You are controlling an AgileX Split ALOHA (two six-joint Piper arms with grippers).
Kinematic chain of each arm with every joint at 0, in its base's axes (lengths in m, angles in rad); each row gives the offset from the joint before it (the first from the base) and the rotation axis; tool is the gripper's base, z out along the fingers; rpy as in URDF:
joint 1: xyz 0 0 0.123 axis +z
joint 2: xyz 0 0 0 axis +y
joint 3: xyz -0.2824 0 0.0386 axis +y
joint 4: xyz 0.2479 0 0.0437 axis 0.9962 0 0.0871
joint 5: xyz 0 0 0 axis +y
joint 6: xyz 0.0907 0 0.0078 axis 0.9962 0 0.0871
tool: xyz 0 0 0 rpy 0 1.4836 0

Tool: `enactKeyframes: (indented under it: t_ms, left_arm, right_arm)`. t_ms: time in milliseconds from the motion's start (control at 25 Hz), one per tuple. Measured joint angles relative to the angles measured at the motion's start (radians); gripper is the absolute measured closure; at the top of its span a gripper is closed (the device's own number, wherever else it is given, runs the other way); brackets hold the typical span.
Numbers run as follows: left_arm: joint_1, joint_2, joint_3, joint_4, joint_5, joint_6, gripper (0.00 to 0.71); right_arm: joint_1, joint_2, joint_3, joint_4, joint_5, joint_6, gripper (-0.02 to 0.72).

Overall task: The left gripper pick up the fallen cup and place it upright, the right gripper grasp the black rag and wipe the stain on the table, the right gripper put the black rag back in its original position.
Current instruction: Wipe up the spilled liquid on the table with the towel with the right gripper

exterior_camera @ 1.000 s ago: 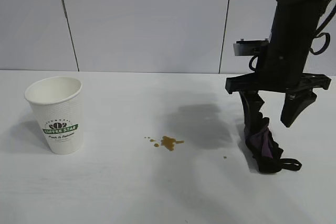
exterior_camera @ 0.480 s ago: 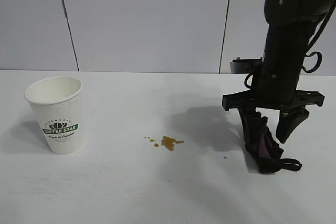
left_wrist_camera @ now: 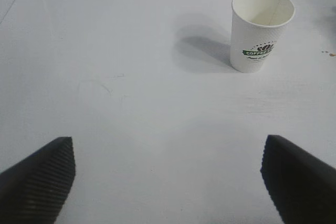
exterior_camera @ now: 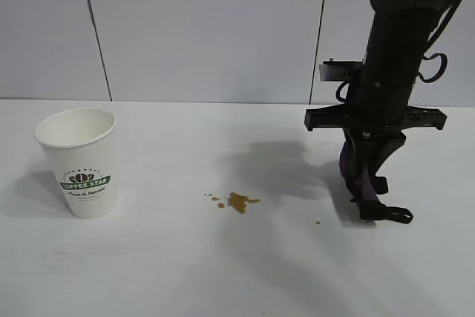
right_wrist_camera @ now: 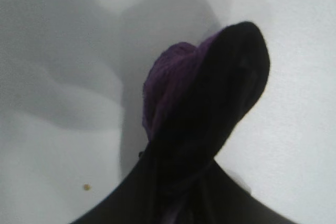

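The right gripper (exterior_camera: 369,183), a black arm with long tapered fingers, points straight down at the right of the wide white matte table (exterior_camera: 223,272), its fingers pinched together on the small bunched black-and-purple rag (exterior_camera: 364,183), whose loop strap hangs just above the surface. To wipe well, it should keep a firm pinch and drag the cloth left across the small brown coffee-coloured stain (exterior_camera: 237,201). The tall white paper cup (exterior_camera: 80,161) stands upright far left. The left gripper (left_wrist_camera: 168,177) hangs wide open, idle.
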Motion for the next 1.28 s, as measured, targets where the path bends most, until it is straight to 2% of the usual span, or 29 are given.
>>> enactKeyframes:
  t_ms: [200, 400, 760, 920, 1280]
  left_arm:
    - [0.0, 0.0, 0.0, 0.0, 0.0, 0.0, 0.016]
    - [0.0, 0.0, 0.0, 0.0, 0.0, -0.001, 0.016]
    - [0.0, 0.0, 0.0, 0.0, 0.0, -0.001, 0.016]
    - [0.0, 0.0, 0.0, 0.0, 0.0, -0.001, 0.016]
    - [0.0, 0.0, 0.0, -0.002, 0.0, -0.001, 0.016]
  right_arm:
    - [0.099, 0.0, -0.034, 0.042, -0.018, 0.0, 0.618]
    - [0.175, 0.0, -0.034, 0.087, -0.067, 0.022, 0.618]
    - [0.203, 0.013, -0.034, 0.223, -0.14, 0.038, 0.618]
    - [0.226, 0.046, -0.035, 0.245, -0.172, 0.043, 0.618]
    - [0.261, 0.134, -0.115, 0.293, -0.192, 0.047, 0.618]
